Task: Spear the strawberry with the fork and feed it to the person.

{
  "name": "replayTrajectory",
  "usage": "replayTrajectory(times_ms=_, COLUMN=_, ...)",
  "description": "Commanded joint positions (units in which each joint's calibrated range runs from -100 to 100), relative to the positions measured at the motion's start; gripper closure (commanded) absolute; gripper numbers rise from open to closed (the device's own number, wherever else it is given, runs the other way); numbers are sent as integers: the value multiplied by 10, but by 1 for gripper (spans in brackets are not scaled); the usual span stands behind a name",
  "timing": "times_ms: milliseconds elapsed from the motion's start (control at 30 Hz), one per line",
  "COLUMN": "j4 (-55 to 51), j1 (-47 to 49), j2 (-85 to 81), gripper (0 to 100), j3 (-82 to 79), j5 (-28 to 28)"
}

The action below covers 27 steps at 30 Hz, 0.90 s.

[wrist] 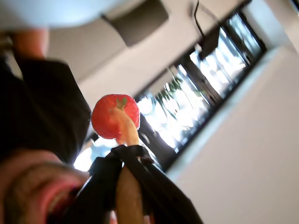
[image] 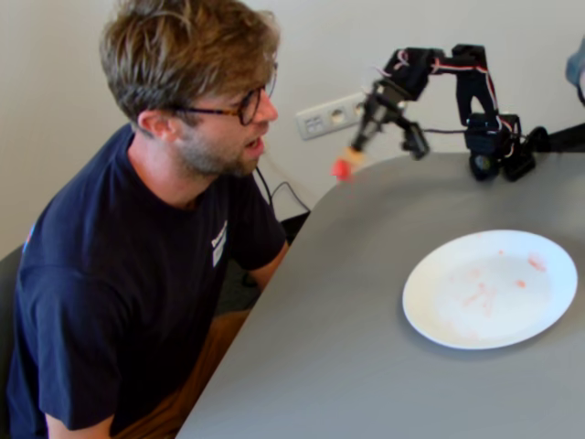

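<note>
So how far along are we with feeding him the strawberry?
The spearing looks done: the plate holds only red smears, and the strawberry sits on the tip of the fork clamped in the gripper. In hand: the arm holds the berry out past the table edge toward the man, whose mouth is open. Left: closing the gap to his mouth, since the berry is short of it.

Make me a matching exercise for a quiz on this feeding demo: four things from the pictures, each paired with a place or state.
Things:
1. red strawberry
2. round white plate
3. black two-finger gripper
4. bearded man in dark-rimmed glasses

Places or states:
A. smeared with red, nothing on it
B. seated at the table edge, mouth open
C. speared on the pale fork tip, in the air
D. closed around the fork handle

Pairs: 1-C, 2-A, 3-D, 4-B
</note>
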<state>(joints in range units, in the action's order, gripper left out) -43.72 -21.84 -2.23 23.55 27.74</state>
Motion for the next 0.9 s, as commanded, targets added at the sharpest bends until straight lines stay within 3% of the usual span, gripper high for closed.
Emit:
replayTrajectory(times_ms=0, j4=87, j1=-43, j2=-25, gripper=99, j3=17, j5=27)
replayTrajectory(times_ms=333, j4=154, j1=-123, j2=-23, gripper=99, j3=16, j5=40)
replayTrajectory(times_ms=467, j4=267, j1=-193, j2=45, gripper=99, j3=18, j5=40)
replayTrajectory(times_ms=867, j4=406, j1=-258, j2=181, gripper=99, j3=27, j5=40)
